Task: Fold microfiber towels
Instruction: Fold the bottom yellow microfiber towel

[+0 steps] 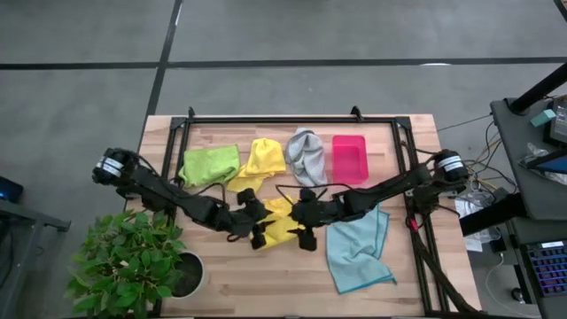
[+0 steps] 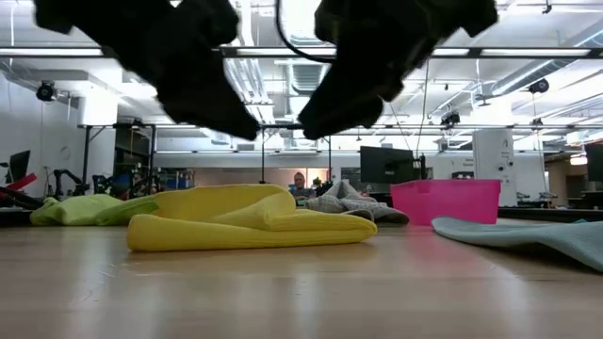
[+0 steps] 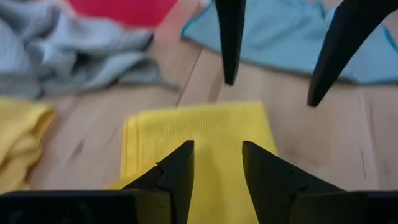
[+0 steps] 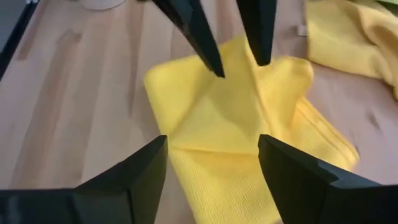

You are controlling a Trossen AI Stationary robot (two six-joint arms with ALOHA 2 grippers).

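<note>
High view at mid-fold: left gripper (image 1: pixel 251 223) and right gripper (image 1: pixel 304 223), jaws apart and empty, flanking folded yellow towel (image 1: pixel 279 221) at table centre; next, probably, fresh edge grasps to double it again or set it aside.

Even, bright overhead lighting from ceiling strip lights (image 2: pixel 283 52) casts only soft shadows on the table (image 1: pixel 266 283), while the low view silhouettes both near arms and the wrist views blur the distant cloths.
</note>
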